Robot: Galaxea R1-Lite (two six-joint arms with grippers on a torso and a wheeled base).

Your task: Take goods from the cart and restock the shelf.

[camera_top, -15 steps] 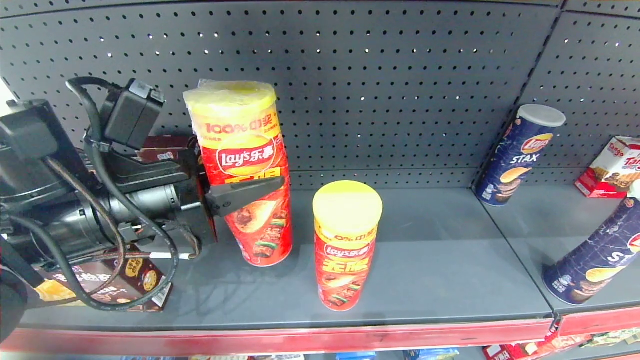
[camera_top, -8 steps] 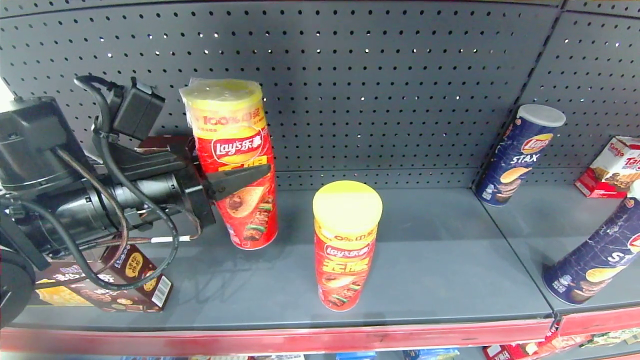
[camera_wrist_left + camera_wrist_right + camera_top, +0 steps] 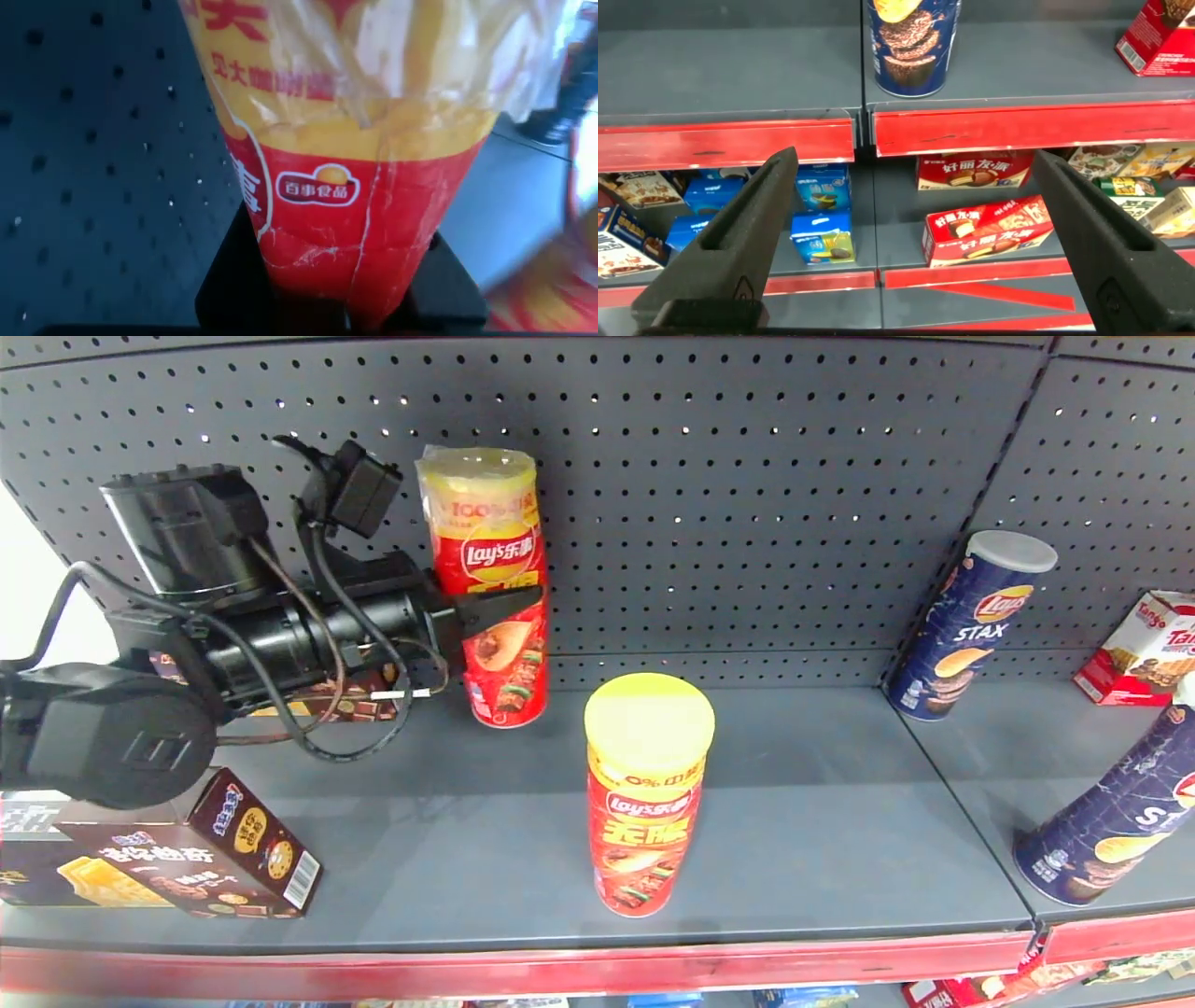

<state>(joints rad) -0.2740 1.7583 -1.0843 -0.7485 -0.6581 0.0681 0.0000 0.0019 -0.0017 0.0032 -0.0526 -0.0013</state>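
Restocking looks partly done. One red chip canister (image 3: 646, 793) stands upright near the shelf's (image 3: 822, 821) front edge. The left tool (image 3: 499, 611) is clamped on a second, film-wrapped red chip canister (image 3: 490, 569) at the back edge; whether its base touches cannot be told. Releasing it remains. The right tool (image 3: 915, 159) hangs with fingers apart, holding nothing. All canisters are lidded, so their contents are hidden.

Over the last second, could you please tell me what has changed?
The left gripper, still clamped on the red cylindrical chip can with the yellow lid, carried it back toward the grey pegboard and rightward. The matching red can at the shelf front, the dark blue cans and the brown cardboard box stayed put.
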